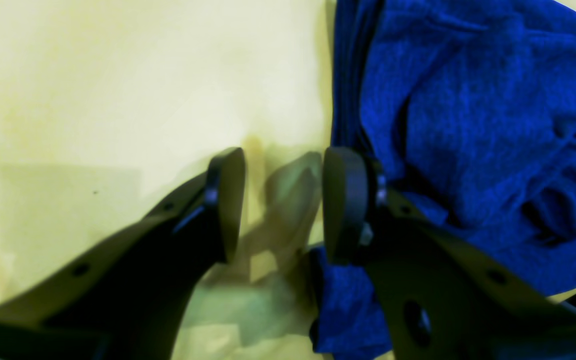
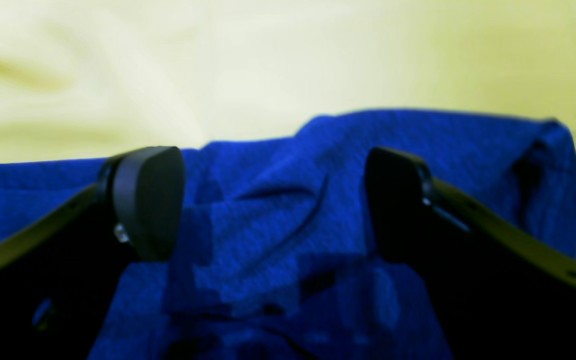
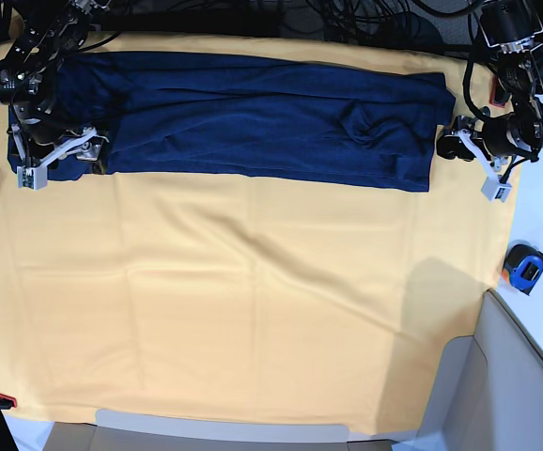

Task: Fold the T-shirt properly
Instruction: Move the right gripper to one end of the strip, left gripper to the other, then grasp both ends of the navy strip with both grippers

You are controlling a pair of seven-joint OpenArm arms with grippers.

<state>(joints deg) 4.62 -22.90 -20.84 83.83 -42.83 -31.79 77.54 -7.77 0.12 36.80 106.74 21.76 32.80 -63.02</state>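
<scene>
The T-shirt point(image 3: 253, 117) is dark navy and lies folded into a long band across the far part of the yellow cloth point(image 3: 234, 301). My left gripper point(image 1: 283, 200) is open at the band's right end. One finger point(image 1: 343, 200) lines up from above with the shirt's edge point(image 1: 468, 125), and only yellow cloth shows in the gap. My right gripper point(image 2: 275, 200) stands wide open well above the band's left end, with rumpled navy fabric point(image 2: 278, 235) under and between its fingers, not pinched.
A blue and orange tape measure point(image 3: 525, 268) lies on the white table to the right of the cloth. Cables point(image 3: 365, 19) run along the back edge. Red clamps point(image 3: 4, 400) hold the cloth at the left.
</scene>
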